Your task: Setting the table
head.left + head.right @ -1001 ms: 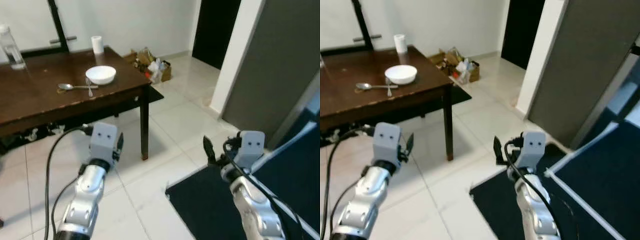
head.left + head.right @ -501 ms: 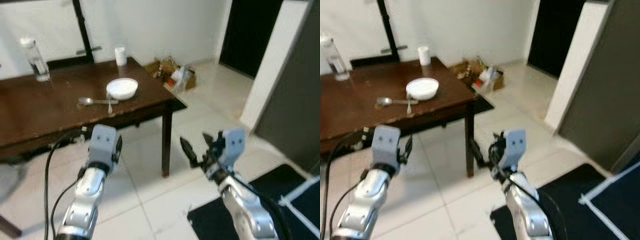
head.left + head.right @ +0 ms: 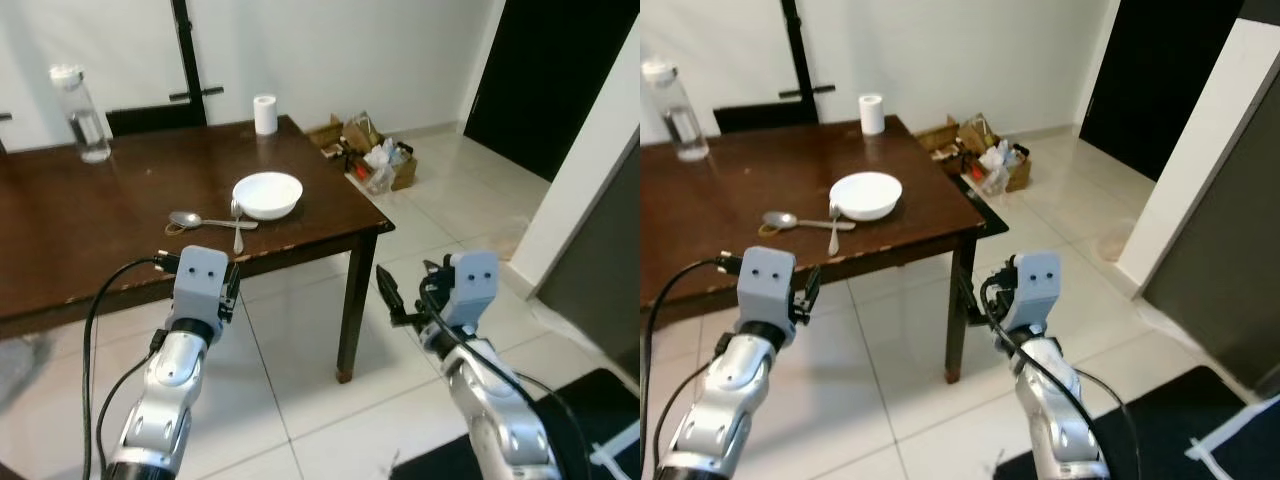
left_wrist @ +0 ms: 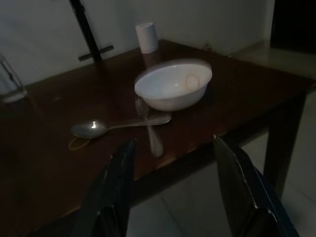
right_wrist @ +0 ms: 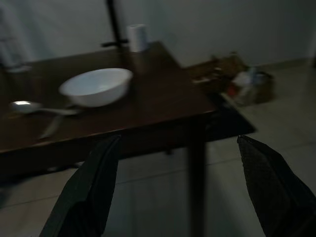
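A white bowl [image 3: 267, 194] stands on the dark wooden table [image 3: 90, 230] near its right end. A spoon [image 3: 193, 220] and a fork [image 3: 238, 224] lie crossed just left of the bowl. Both arms are held out in front of the table's near edge, above the tiled floor. My left gripper [image 4: 173, 144] is open and empty, and its wrist view looks at the bowl [image 4: 173, 85], spoon [image 4: 94, 129] and fork [image 4: 150, 131]. My right gripper [image 5: 178, 142] is open and empty too, level with the table's right corner, short of the bowl [image 5: 96, 86].
A clear water bottle [image 3: 80, 100] stands at the table's far left and a white roll [image 3: 265, 114] at its far right corner. A box of clutter [image 3: 375, 165] sits on the floor by the wall. A dark doorway [image 3: 560, 80] is at the right. A black stand [image 3: 185, 50] rises behind the table.
The camera has swung towards the table, which is now closer and more central; the dark mat has shrunk to the bottom right corner. Both grippers remain open and empty.
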